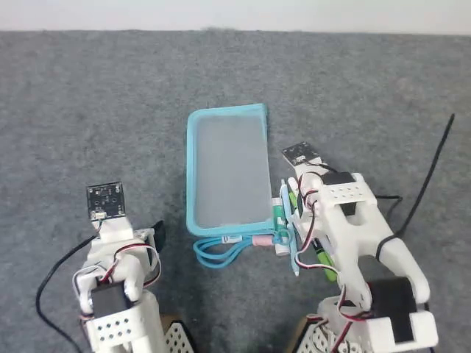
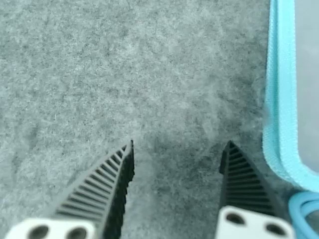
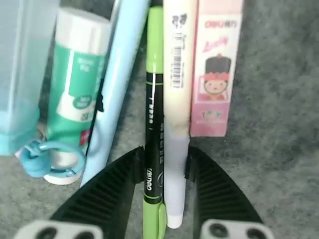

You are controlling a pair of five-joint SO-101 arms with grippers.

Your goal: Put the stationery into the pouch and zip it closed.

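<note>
Your turquoise-rimmed mesh pouch (image 1: pixel 193 176) lies central on the grey felt worktop (image 1: pixel 88 110). The row of mixed stationery (image 3: pixel 153 99) lies just right of it, under your right hand (image 3: pixel 164 152).

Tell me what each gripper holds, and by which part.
Left gripper is open and holds nothing. Right gripper holds nothing yet; its fingers are either side of the green pen and cream pen, near their ends closest to the arm.

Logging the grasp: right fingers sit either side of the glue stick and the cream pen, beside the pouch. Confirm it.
One thing is wrong: it is not the glue stick. The right wrist view shows the right gripper with its fingers either side of the green pen and the cream pen, beside the pouch.
</note>
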